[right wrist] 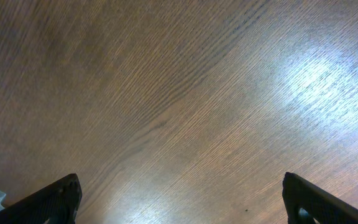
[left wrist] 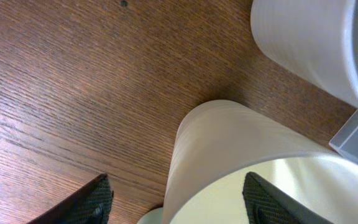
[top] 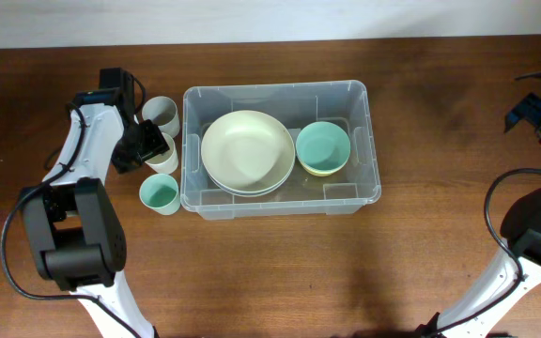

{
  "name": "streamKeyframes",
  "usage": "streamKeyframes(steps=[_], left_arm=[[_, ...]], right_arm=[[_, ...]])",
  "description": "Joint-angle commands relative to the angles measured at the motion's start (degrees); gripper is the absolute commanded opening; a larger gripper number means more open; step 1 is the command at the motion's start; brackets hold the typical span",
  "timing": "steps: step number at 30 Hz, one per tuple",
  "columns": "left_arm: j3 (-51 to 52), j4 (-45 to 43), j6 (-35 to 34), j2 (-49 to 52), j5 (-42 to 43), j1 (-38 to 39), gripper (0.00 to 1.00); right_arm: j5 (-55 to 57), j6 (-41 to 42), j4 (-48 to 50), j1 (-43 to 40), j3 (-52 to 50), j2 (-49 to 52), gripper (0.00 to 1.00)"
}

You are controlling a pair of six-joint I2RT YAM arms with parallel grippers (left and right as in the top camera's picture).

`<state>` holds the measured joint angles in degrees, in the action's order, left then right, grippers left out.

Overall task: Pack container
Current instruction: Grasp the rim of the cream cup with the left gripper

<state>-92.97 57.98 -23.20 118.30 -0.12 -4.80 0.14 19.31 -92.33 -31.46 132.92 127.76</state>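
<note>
Closest to the left wrist camera stands a cream cup (left wrist: 229, 143), and the left gripper (left wrist: 176, 199) is set over its rim. One dark finger (left wrist: 86, 202) is outside the cup, with bare wood showing between it and the wall. The other finger is over the pale inside of the cup. So the fingers are spread and they do not squeeze the wall. Whether the inner finger touches the cup, I cannot tell.

From the overhead view, this cup is the middle one of three on the wooden table (top: 270, 272), all near the left side of the container (top: 280, 87). A grey-white cup (top: 162, 115) is toward the far edge and a teal cup (top: 159, 195) toward the near edge.

The container, a large clear bin, sits around the middle of the table, somewhat closer to the far edge. It holds a wide cream bowl (top: 248, 150) resting on a white dish (top: 252, 191), of which only the rim shows. Beside them, toward the right end of the bin, is a small bowl (top: 323, 148), teal inside.

The right gripper (right wrist: 188, 205) hangs near the far right corner, well apart from the bin. Its fingers are released wide, with only bare wood between them.
</note>
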Motion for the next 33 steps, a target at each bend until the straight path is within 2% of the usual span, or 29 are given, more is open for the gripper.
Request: streamKeyframes(steps=[1,20,23,33], left_arm=[[0.20,-0.07,0.83,0.48,0.79,-0.15,0.51],[-0.76,1.20,1.01,-0.04,-2.51,-0.15,0.43],[-1.92,1.27,1.01,-0.04,-2.84,-0.24,0.37],[-4.61,2.58,1.03,-0.04,-2.86,-0.26,0.26]], right_arm=[[0.09,0.24,0.04,-0.07,-0.24,-1.77,0.99],[0.09,0.24,0.04,-0.07,-0.24,-1.77,0.99],[0.09,0.24,0.04,-0.07,-0.24,-1.77,0.99],[0.09,0.24,0.04,-0.07,-0.24,-1.77,0.99]])
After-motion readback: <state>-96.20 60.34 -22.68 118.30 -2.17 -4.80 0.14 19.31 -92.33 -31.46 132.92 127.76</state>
